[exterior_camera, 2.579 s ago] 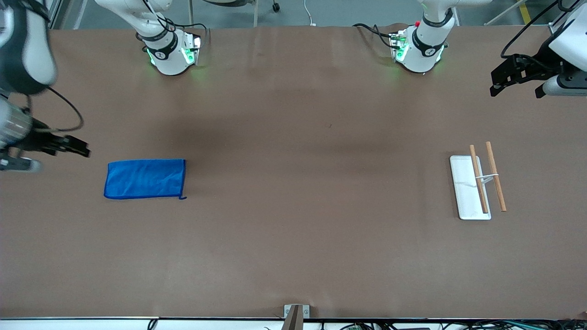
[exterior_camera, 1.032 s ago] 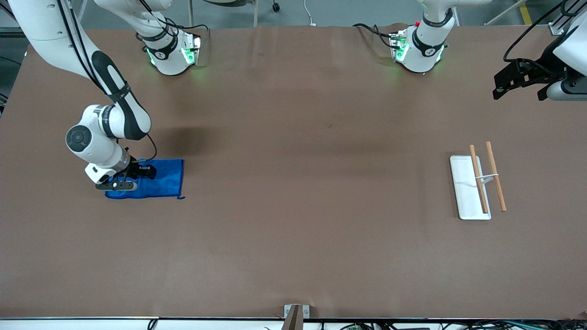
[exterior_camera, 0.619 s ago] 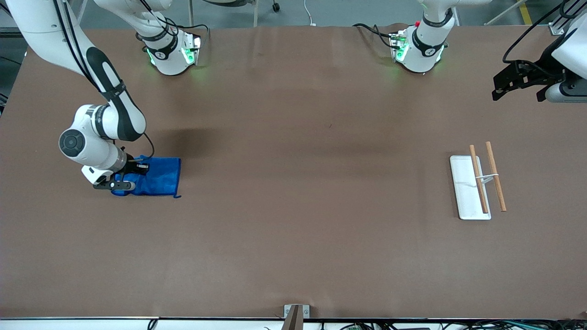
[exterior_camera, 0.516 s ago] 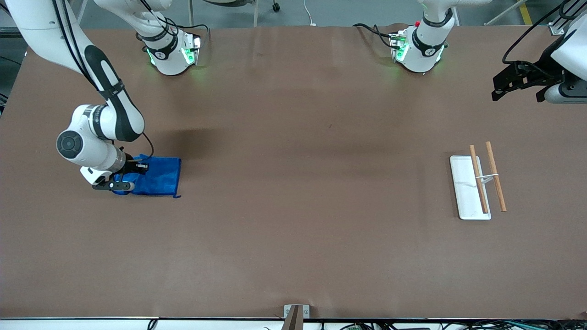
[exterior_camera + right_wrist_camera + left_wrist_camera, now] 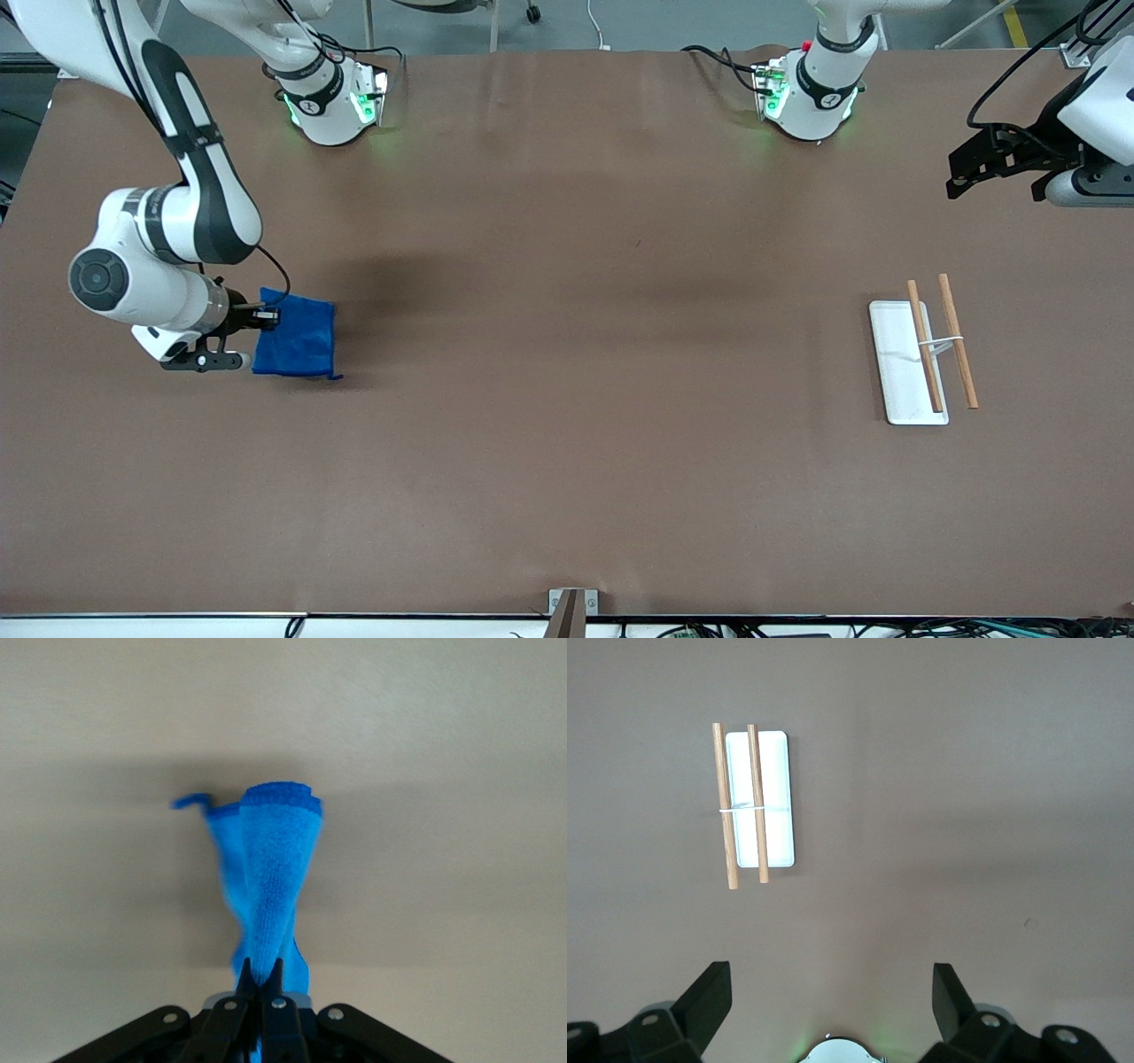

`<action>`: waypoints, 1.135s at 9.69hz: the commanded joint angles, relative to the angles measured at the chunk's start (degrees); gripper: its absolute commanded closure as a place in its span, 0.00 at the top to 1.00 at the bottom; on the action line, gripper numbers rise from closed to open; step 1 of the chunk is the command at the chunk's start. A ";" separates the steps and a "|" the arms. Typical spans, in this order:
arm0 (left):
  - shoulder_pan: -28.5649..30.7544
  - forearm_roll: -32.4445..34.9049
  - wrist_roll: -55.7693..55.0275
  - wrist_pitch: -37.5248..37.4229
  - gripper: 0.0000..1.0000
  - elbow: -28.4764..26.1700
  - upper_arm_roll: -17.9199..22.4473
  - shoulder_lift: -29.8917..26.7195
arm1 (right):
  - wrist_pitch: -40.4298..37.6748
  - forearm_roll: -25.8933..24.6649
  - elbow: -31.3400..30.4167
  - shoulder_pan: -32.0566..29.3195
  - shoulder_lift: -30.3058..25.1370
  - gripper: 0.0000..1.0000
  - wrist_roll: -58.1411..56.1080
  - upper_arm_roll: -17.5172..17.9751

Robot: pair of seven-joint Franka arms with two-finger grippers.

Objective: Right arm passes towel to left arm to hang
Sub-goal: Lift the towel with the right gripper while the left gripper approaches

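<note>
The bright blue towel (image 5: 297, 338) is bunched at the right arm's end of the table, one end raised off the brown table. My right gripper (image 5: 264, 316) is shut on that raised end. In the right wrist view the towel (image 5: 270, 877) hangs folded from the shut right gripper (image 5: 262, 971), its small loop showing at the upper left corner. My left gripper (image 5: 966, 173) is up in the air over the left arm's end of the table, waiting; in the left wrist view the left gripper (image 5: 831, 979) is open and empty.
A rack with a white base (image 5: 899, 363) and two wooden rods (image 5: 957, 341) stands toward the left arm's end of the table. It also shows in the left wrist view (image 5: 755, 802). Both arm bases (image 5: 332, 102) stand along the table's back edge.
My right gripper came down onto the flat towel, shut on its end and drew it up, bunching the cloth. The left arm has barely moved.
</note>
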 commanded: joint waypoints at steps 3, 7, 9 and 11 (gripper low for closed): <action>0.08 -7.31 0.27 -0.70 1.00 -2.01 0.06 0.21 | -3.39 14.47 5.90 0.06 -1.68 0.00 1.59 8.41; 0.17 -26.26 4.11 -4.84 1.00 -6.56 4.26 0.04 | -2.78 38.55 12.58 0.67 -1.50 0.00 5.54 16.50; 0.17 -36.03 5.80 -4.84 1.00 -11.83 5.16 0.04 | -0.16 49.10 15.57 2.69 -1.07 0.00 6.86 19.50; 0.17 -50.15 10.60 -4.75 1.00 -19.72 9.09 0.39 | 7.03 62.45 15.58 6.46 0.34 0.00 6.87 21.70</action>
